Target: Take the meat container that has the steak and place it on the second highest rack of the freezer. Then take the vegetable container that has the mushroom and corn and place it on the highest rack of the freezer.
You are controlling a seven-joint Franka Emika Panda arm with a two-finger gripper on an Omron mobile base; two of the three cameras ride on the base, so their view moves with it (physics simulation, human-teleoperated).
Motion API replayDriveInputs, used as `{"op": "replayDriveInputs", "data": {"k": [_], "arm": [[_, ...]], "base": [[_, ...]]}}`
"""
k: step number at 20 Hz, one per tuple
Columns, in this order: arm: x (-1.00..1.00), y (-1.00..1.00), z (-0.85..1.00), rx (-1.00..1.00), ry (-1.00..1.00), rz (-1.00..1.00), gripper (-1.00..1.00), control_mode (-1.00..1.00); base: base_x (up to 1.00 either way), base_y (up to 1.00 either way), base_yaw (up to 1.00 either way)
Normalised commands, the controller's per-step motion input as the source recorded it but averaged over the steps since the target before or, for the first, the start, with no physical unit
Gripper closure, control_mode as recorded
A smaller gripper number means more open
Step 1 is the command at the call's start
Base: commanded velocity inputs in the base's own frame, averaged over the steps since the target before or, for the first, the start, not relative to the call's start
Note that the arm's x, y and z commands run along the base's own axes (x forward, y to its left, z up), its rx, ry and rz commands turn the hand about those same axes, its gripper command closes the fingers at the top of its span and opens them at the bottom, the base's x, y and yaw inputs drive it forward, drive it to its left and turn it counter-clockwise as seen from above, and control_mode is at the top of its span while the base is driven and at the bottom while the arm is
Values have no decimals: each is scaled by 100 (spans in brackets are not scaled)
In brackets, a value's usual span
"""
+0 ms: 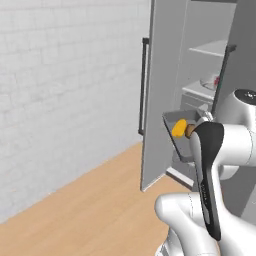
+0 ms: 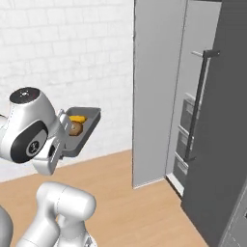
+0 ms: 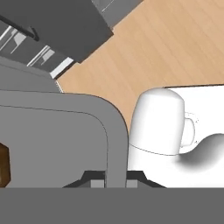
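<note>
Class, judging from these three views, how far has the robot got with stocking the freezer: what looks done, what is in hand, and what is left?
Looks done: a clear container sits on a freezer shelf, perhaps the steak one; contents are too small to tell. In hand: the gripper clamps the rim of the grey vegetable container, carrying corn and mushroom, held tilted in mid-air before the open freezer. Left: setting it on the highest rack.
</note>
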Motion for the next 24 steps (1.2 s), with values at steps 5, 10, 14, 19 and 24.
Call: {"op": "replayDriveInputs", "data": {"k": [5, 10, 14, 19, 24], "arm": [[0, 0, 0, 0, 0, 0, 100, 100], [0, 0, 0, 0, 0, 0, 100, 100], [0, 0, 0, 0, 0, 0, 100, 100], [0, 0, 0, 0, 0, 0, 100, 100], [0, 0, 0, 0, 0, 0, 100, 100]], "base": [[44, 68, -73], [50, 66, -69], [74, 53, -51], [82, 15, -21], [87, 0, -1]]}}
